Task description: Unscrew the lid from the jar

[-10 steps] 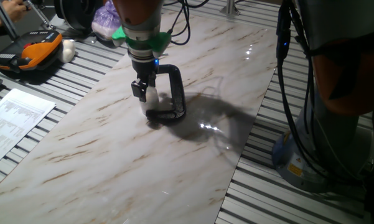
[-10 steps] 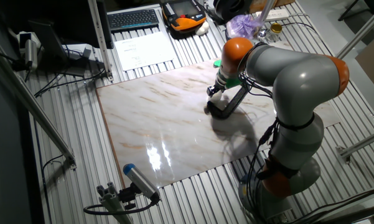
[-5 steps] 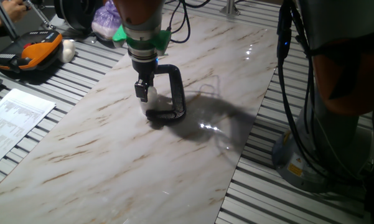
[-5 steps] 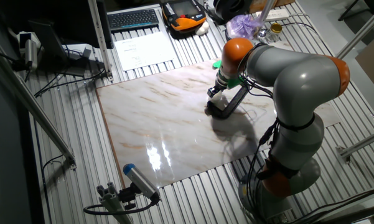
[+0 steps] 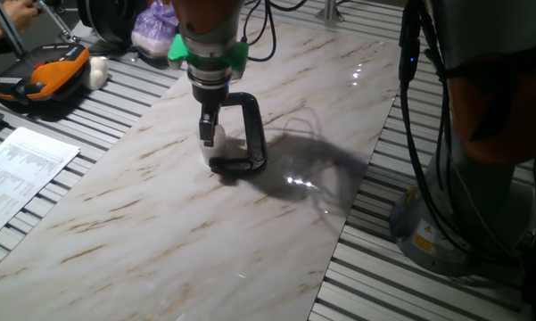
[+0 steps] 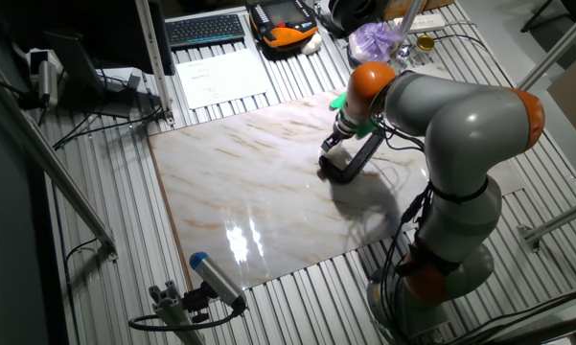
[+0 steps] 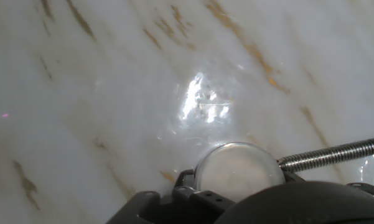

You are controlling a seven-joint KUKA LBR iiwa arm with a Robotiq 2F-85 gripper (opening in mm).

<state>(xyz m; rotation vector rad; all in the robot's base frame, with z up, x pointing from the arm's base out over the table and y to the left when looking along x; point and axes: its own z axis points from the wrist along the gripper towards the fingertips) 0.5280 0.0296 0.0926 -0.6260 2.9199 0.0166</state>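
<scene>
Bright overhead light falls unevenly on the marble bench [image 5: 160, 205]. Sharp white glare spots sit on its glossy top near the right edge in one fixed view and near the front edge in the other. A soft dark shadow spreads beside the black clamp [image 5: 241, 134]. The hand view is washed out, glare at its centre, with the lid [image 7: 236, 171] blurred and close.

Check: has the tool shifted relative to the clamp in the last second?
Yes. The tool has rotated about its own axis above the black C-clamp, which stays put.
</scene>
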